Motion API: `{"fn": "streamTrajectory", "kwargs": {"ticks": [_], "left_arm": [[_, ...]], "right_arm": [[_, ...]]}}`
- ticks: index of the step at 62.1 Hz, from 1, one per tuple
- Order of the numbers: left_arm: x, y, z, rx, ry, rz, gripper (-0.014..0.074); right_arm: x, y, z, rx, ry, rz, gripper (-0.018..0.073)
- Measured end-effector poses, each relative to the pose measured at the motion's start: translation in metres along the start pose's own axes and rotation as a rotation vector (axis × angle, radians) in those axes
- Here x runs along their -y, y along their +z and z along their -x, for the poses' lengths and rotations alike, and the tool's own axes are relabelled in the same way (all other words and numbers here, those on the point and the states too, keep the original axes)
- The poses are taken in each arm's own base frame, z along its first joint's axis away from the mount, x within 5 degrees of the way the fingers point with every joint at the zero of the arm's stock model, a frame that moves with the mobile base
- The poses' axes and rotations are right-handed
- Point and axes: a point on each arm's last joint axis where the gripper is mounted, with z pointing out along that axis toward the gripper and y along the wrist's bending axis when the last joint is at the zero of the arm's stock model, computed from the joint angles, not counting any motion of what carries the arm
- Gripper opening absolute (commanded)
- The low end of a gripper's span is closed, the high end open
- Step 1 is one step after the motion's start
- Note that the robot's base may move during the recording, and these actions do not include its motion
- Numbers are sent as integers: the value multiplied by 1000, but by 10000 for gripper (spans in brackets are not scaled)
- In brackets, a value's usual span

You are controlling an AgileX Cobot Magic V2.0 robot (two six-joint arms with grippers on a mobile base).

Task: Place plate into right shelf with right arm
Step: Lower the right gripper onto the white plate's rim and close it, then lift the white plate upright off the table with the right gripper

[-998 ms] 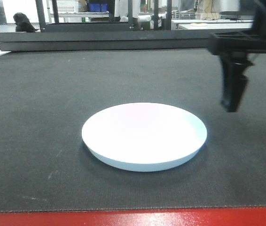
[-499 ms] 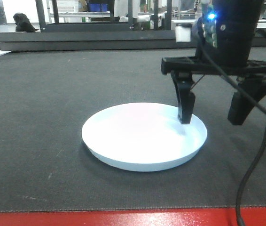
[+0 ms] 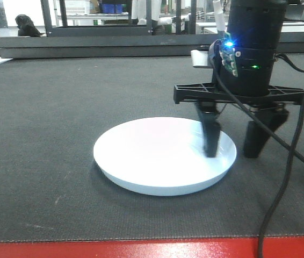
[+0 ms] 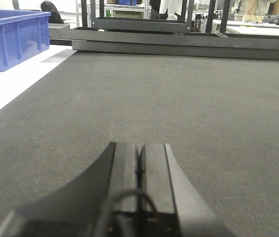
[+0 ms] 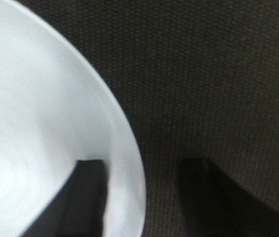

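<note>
The plate is plain white, round and shallow, with a glossy surface and a low rim that slopes up and outward. It lies flat, with the open side up, on the dark grey woven cover of the desk, not far behind the red front edge. Its right rim is between the parted jaws of the right gripper: one jaw is over the inside of the plate, the other is over the cover just outside the rim. I cannot tell if either jaw touches the plate. In the right wrist view the rim is a bright curve.
</note>
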Motion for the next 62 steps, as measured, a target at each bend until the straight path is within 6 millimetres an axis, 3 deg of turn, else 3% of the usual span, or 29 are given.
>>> {"fn": "streamTrajectory", "kwargs": {"ticks": [9, 21, 36, 48, 62], "left_arm": [[0, 0, 0, 0, 0, 0, -128], [0, 0, 0, 0, 0, 0, -128], [0, 0, 0, 0, 0, 0, -128], [0, 0, 0, 0, 0, 0, -128], [0, 0, 0, 0, 0, 0, -128]], "right_arm": [[0, 0, 1, 5, 4, 2, 41], [-1, -7, 0, 21, 6, 13, 55], [4, -48, -7, 134, -78, 28, 55], [23, -83, -22, 276, -123, 55, 55], [63, -122, -54, 505, -87, 69, 55]]}}
